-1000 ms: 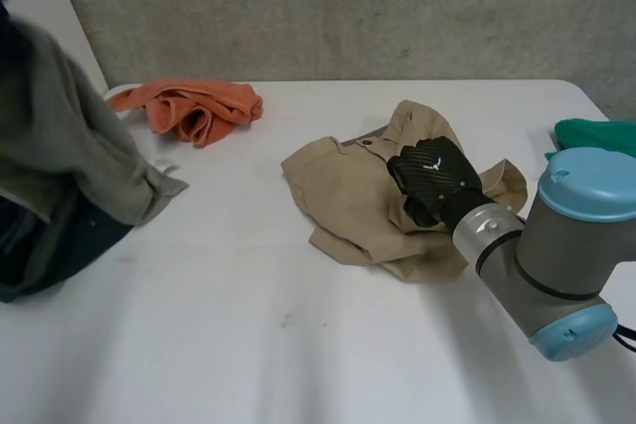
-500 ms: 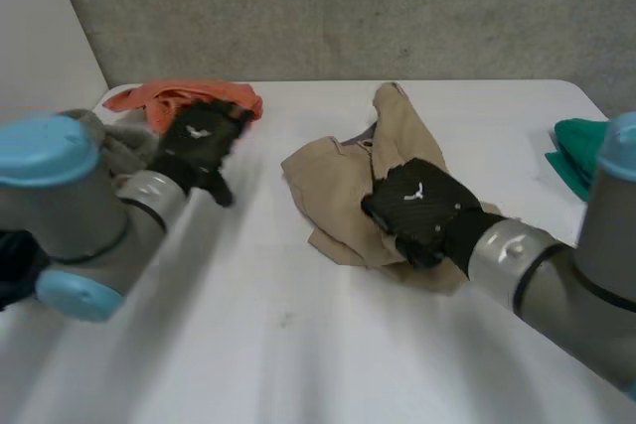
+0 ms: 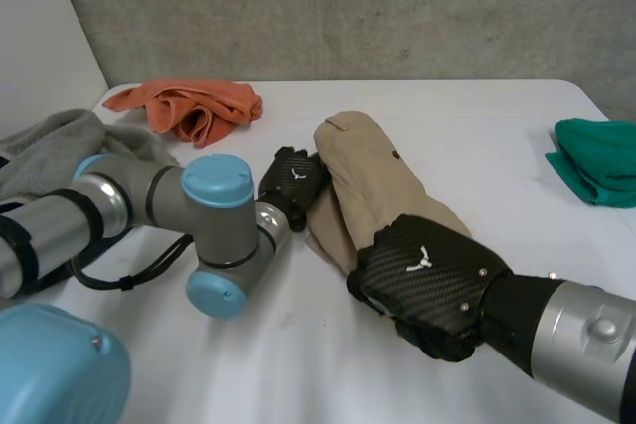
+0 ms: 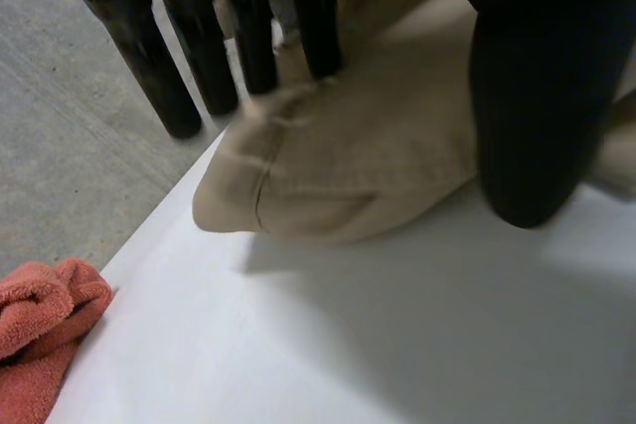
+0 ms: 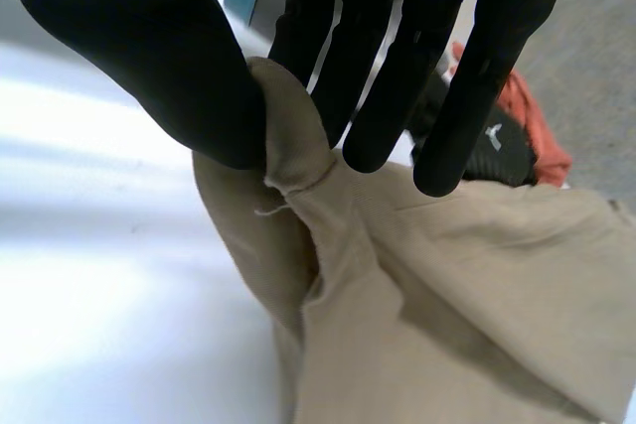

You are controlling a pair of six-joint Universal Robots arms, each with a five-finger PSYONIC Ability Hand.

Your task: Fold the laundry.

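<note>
**Beige cloth garment bunched mid-table**

Nearest, the right hand pinches a fold at the garment's near end between thumb and fingers. Beyond, the left hand lays straight fingers on its left edge, grasping nothing.

Table: white, backed by a grey wall. Orange towel: bunched near the far left corner. Grey garment: heaped at the left edge, just beside the towel. Green cloth: bunched at the right edge.
</note>
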